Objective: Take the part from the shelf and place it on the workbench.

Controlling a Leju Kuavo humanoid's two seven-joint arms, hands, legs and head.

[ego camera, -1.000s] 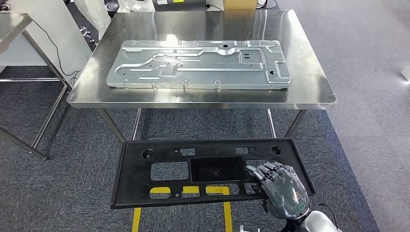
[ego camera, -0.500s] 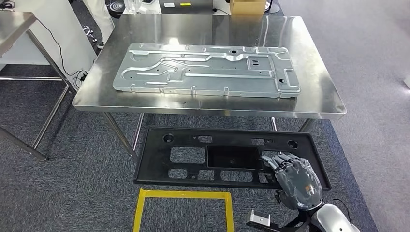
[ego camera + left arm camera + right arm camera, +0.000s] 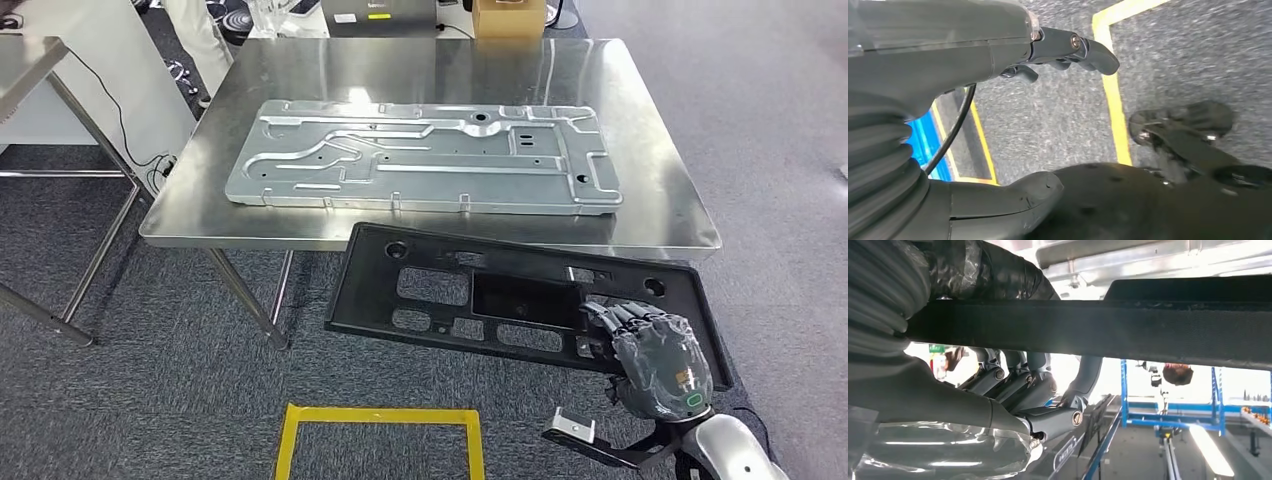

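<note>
A long black plastic panel [image 3: 500,295] with several cut-outs hangs aslant in front of the steel workbench [image 3: 640,215], its far edge over the table's near rim. My right hand [image 3: 655,355] grips the panel near its right end, fingers on top. In the right wrist view the panel's edge [image 3: 1128,332] crosses the picture with my right hand's fingers [image 3: 1023,385] curled against it. My left hand [image 3: 998,100] hangs down above the carpet, fingers apart, holding nothing.
A large stamped metal plate [image 3: 420,155] lies across the middle of the workbench. A cardboard box [image 3: 510,15] stands at its far edge. A second table [image 3: 30,60] is at the left. A yellow tape square [image 3: 380,440] marks the grey carpet.
The camera has come closer to the workbench. The black panel has moved forward and to the right in my right hand, and its far edge now reaches the table's rim.
</note>
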